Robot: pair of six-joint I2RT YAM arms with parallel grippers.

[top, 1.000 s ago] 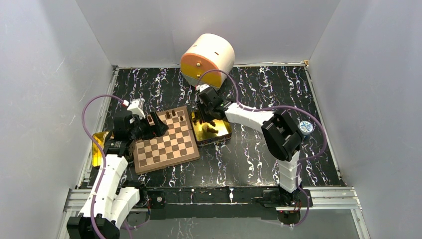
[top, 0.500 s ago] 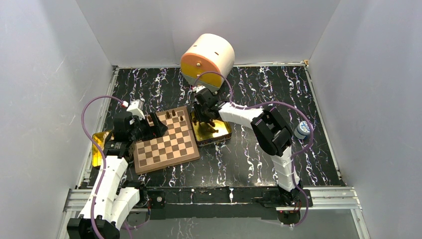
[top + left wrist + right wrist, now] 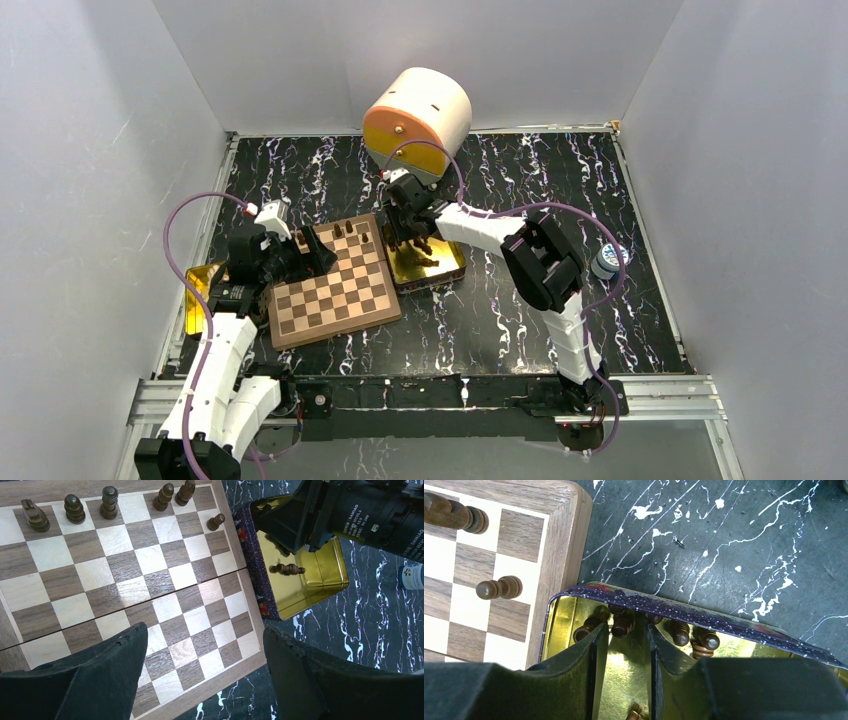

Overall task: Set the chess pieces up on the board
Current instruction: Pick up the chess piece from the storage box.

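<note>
The board (image 3: 150, 590) lies flat under the left gripper (image 3: 204, 635), a wooden square of light and dark brown checks with a brown border and a seam across its middle. Five dark brown turned pieces (image 3: 109, 502) stand upright in the edge row farthest ahead of that gripper's fingers. A pawn (image 3: 216, 521) stands one row nearer, on the side towards the tin (image 3: 325, 575). Spare pieces (image 3: 623, 622) lie on their sides in the tin, huddled against its wall just ahead of the right gripper (image 3: 626, 635). A lone piece (image 3: 287, 569) lies apart on the tin's floor. The board's corner sits just left of that gripper
</note>
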